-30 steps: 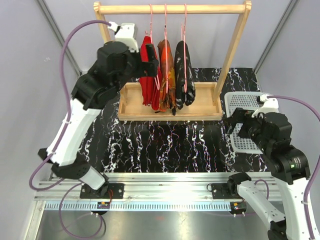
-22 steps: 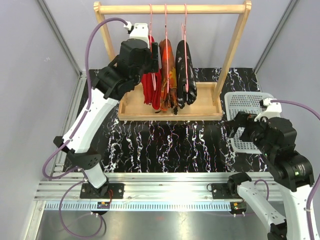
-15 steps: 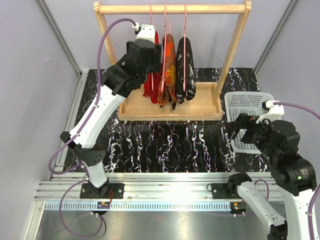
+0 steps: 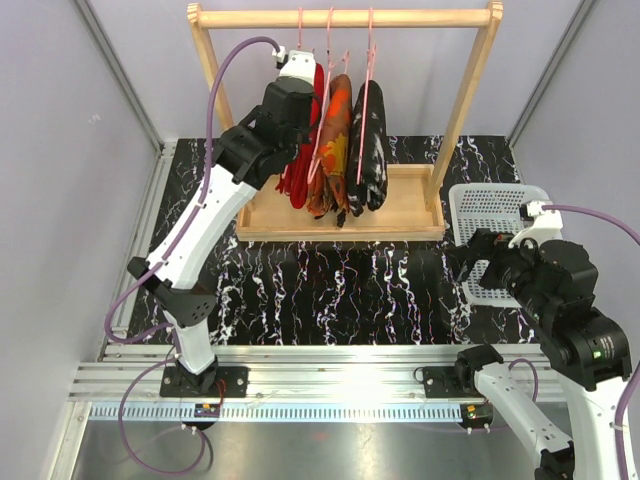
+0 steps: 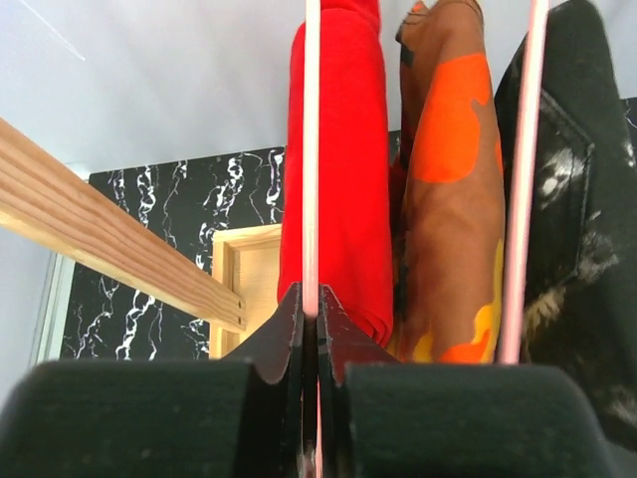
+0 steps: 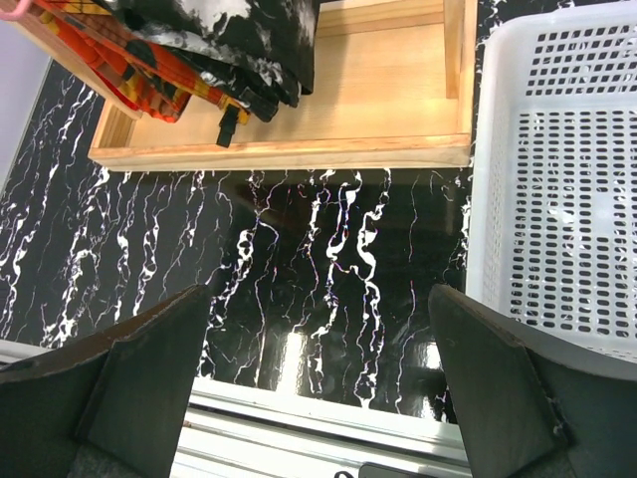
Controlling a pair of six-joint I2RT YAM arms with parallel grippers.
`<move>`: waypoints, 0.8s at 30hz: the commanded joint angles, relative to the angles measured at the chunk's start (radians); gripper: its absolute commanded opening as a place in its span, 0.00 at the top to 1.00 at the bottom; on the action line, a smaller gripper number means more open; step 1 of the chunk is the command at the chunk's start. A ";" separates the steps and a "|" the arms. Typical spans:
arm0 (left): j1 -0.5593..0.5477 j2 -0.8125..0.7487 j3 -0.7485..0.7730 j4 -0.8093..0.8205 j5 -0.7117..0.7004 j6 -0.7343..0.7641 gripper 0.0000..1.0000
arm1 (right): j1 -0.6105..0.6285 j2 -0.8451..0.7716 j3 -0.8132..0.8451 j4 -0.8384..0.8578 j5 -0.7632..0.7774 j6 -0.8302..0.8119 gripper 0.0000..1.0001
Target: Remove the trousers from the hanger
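Three trousers hang on pink hangers from the wooden rail [image 4: 420,16]: plain red [image 4: 296,172], orange camouflage [image 4: 331,140] and black with white speckles [image 4: 371,140]. My left gripper [image 4: 307,95] is raised against the red pair's hanger. In the left wrist view its jaws are shut on that thin pink hanger wire [image 5: 312,149], the gripper [image 5: 311,311] just below the red trousers [image 5: 343,179], with the camouflage pair [image 5: 448,199] and the black pair [image 5: 582,199] to the right. My right gripper [image 4: 466,262] hovers open over the table, its jaws [image 6: 323,383] holding nothing.
The rack stands in a shallow wooden tray [image 4: 405,218], also seen in the right wrist view as a wooden tray [image 6: 348,110]. A white perforated basket [image 4: 492,205] lies right of it, under my right arm. A second hanger wire [image 5: 525,179] runs beside the held one.
My left arm came down and swung right to the red pair's hanger, and its jaws closed on the wire. The hanging trousers now tilt slightly. The right arm barely moved.
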 commanded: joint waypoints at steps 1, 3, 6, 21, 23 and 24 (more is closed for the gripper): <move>0.023 -0.007 0.034 0.070 0.051 -0.010 1.00 | 0.004 0.002 -0.009 0.040 -0.037 0.011 0.01; 0.055 -0.022 0.018 0.075 0.089 -0.050 1.00 | 0.005 -0.001 -0.009 0.040 -0.037 0.011 0.01; 0.086 -0.104 -0.109 0.165 0.159 -0.070 1.00 | 0.005 -0.007 -0.010 0.046 -0.033 0.011 0.01; 0.091 -0.298 -0.217 0.573 0.153 -0.009 1.00 | 0.007 -0.012 -0.028 0.081 -0.062 0.020 0.01; 0.091 -0.304 -0.197 0.578 0.152 -0.009 1.00 | 0.005 -0.021 -0.033 0.095 -0.074 0.022 0.01; 0.091 -0.309 -0.200 0.584 0.164 -0.006 1.00 | 0.005 -0.026 -0.036 0.115 -0.103 0.025 0.01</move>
